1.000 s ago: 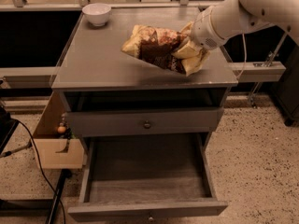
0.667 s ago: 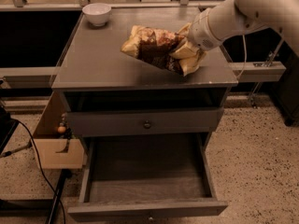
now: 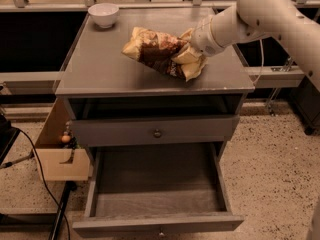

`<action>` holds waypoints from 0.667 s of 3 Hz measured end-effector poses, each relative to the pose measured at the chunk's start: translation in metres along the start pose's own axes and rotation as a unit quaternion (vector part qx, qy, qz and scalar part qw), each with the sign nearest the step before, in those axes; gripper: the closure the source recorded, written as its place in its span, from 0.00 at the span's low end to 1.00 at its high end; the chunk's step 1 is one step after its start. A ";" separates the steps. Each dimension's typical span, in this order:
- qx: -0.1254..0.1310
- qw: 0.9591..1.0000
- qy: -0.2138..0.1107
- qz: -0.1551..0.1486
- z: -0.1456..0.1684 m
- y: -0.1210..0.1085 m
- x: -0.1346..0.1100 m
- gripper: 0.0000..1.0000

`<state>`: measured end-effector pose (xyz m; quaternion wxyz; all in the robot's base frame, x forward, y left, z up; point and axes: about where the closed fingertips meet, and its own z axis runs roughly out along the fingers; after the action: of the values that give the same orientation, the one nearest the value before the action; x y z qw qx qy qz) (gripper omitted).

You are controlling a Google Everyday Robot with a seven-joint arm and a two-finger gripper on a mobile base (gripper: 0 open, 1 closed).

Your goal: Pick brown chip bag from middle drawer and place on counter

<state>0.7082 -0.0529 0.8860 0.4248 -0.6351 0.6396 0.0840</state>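
Observation:
The brown chip bag point(image 3: 152, 46) hangs tilted over the right middle of the counter point(image 3: 100, 66), its lower right end at or just above the surface. My gripper point(image 3: 189, 59) comes in from the upper right on the white arm point(image 3: 260, 14) and is shut on the bag's right end; its pale fingers point(image 3: 192, 66) wrap the foil. Below, the middle drawer point(image 3: 160, 223) stands pulled out, with nothing on its bare grey floor.
A small white bowl point(image 3: 103, 14) sits at the counter's back left corner. The upper drawer front point(image 3: 157, 132) with its dark knob is shut. A cardboard box point(image 3: 57, 161) and a black cable point(image 3: 35, 156) lie on the floor at the left. Pale rails point(image 3: 275, 71) run behind.
My gripper and the bag have shifted a little to the left over the counter. The drawer and bowl have not moved.

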 end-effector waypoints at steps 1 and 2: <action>-0.005 1.000 0.000 -0.002 0.011 0.000 0.002 1.00; -0.005 1.000 0.000 -0.002 0.011 0.000 0.002 0.82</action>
<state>0.7135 -0.0477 0.8776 0.4212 -0.6390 0.6378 0.0862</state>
